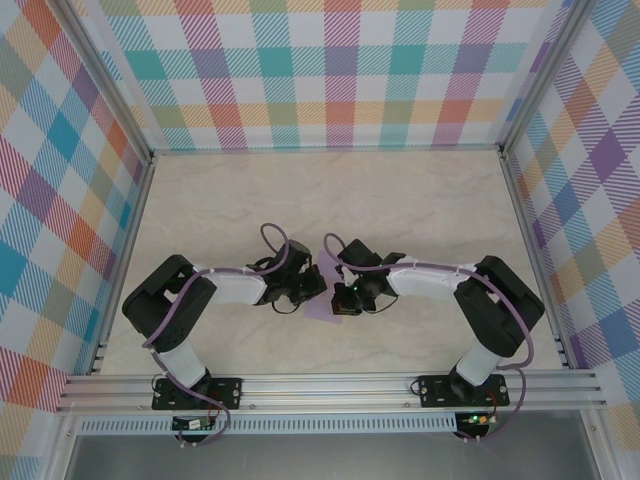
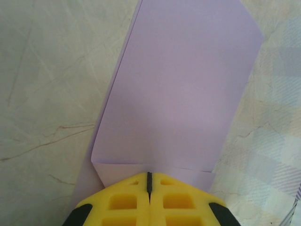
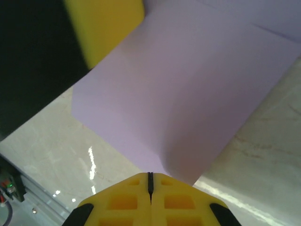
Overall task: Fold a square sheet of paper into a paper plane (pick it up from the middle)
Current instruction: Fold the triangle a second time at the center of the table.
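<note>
The lilac sheet of paper (image 1: pixel 322 306) lies mid-table, mostly hidden under the two gripper heads. In the left wrist view the paper (image 2: pixel 178 94) is a folded layer with a crease line just ahead of my left gripper (image 2: pixel 149 175), which is shut with its tips on the paper. In the right wrist view the paper (image 3: pixel 188 94) spreads away from my right gripper (image 3: pixel 150 175), also shut, tips at the sheet's near corner, where the paper curves. The left gripper (image 1: pixel 312 283) and right gripper (image 1: pixel 338 291) nearly touch. A yellow left finger (image 3: pixel 106 28) shows beyond the sheet.
The marble-patterned table (image 1: pixel 420 200) is walled by checked panels (image 1: pixel 330 70) on three sides. An aluminium rail (image 1: pixel 330 388) runs along the near edge with both arm bases on it.
</note>
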Controlling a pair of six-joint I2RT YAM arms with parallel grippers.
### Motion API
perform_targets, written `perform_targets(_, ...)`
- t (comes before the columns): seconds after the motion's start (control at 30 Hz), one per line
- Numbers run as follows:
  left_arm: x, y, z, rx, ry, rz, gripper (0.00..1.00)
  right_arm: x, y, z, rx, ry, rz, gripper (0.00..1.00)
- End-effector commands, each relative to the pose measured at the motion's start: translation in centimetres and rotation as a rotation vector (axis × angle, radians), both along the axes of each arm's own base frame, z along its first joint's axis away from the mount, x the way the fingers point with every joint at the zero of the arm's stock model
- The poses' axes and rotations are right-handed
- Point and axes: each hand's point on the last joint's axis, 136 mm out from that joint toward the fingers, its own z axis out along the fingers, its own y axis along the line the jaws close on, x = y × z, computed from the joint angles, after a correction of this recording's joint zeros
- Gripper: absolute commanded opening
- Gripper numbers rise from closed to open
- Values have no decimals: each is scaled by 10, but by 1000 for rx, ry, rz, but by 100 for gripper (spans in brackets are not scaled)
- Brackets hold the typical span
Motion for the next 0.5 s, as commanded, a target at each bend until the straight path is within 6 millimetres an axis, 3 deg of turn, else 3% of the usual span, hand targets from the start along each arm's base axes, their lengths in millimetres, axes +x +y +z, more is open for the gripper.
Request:
perform_targets(0.0, -31, 34, -45, 170, 135, 13, 0, 1, 0, -9, -32, 10, -15, 0)
perform_targets(0.23, -14, 8, -13, 58, 46, -40, 0, -12, -23, -32, -132, 49, -19, 0)
perform_targets(0.37, -9, -12, 16, -46, -18, -84, 1, -14, -28, -36, -153, 56, -22, 0)
perform_targets(0.47, -12, -16, 24, -58, -24, -92, 1, -13, -28, -36, -155, 56, -27, 0)
